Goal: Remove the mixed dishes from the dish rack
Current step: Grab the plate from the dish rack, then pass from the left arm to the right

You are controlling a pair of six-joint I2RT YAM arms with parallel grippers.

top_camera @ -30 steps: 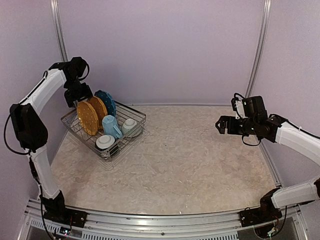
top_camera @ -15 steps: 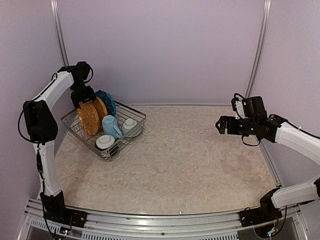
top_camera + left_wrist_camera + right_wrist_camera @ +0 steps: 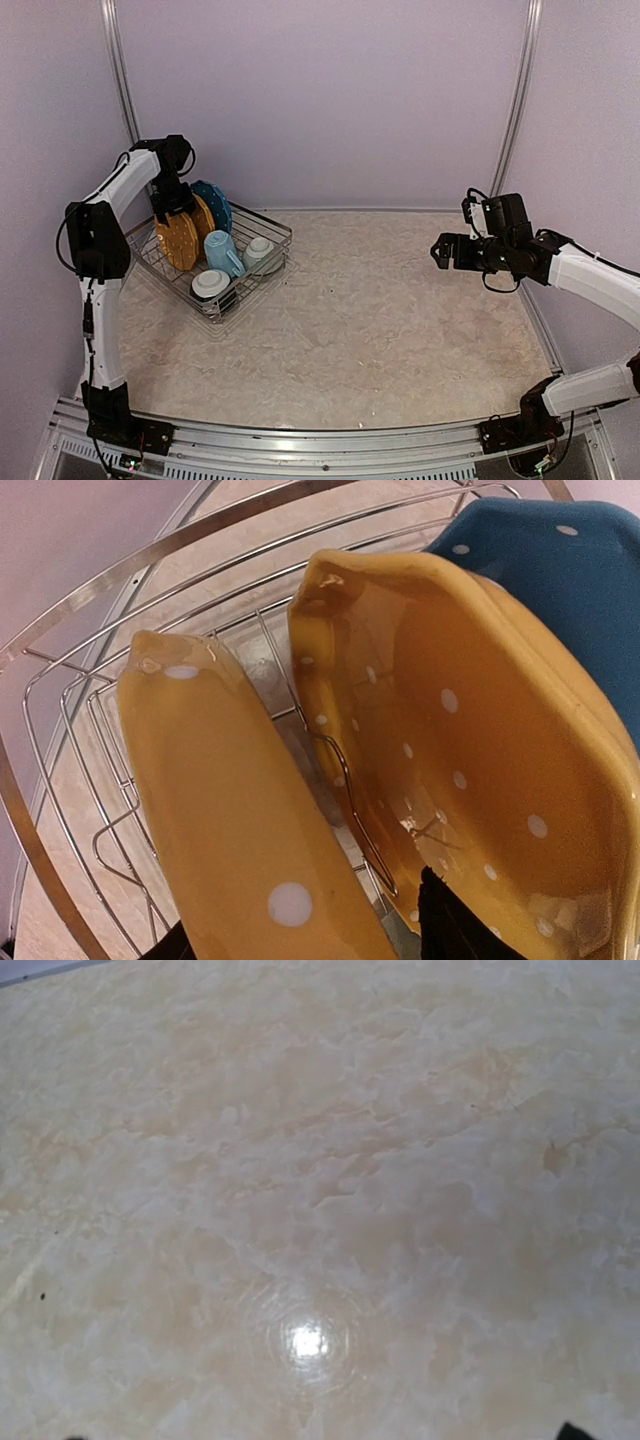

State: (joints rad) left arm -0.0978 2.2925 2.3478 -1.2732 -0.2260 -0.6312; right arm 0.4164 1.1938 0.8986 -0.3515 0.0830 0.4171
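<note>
Where the dish rack [image 3: 255, 288] sits in the far-left corner of the surface [image 3: 400, 330], its left and back sides lie close to the purple walls [image 3: 40, 110], while its right and near sides face the broad marbled stretch. Three plates stand on edge along its back-left part: the outer orange plate [image 3: 176, 242] nearest the rack's left rim, the second orange plate [image 3: 201, 214] just behind it, and the blue plate [image 3: 216, 202] at the far corner. The light blue mug [image 3: 222, 252] lies tilted just beside them, with one white bowl [image 3: 211, 285] at the near corner and another by the right side. The left pincer [image 3: 172, 208] points down onto the plates' top edges. In the left wrist view its dark fingertips [image 3: 452, 925] straddle the rim of the outer orange plate [image 3: 240, 840], one tip in the narrow gap before the second orange plate [image 3: 470, 730], with the blue plate [image 3: 560, 570] beyond and the rack's wires [image 3: 100, 588] below. The jaws stand partly apart, and I cannot tell whether they press the plate. Well apart on the right, the right pincer [image 3: 440, 250] hovers above the surface [image 3: 320, 1160], spread wide and holding nothing.
</note>
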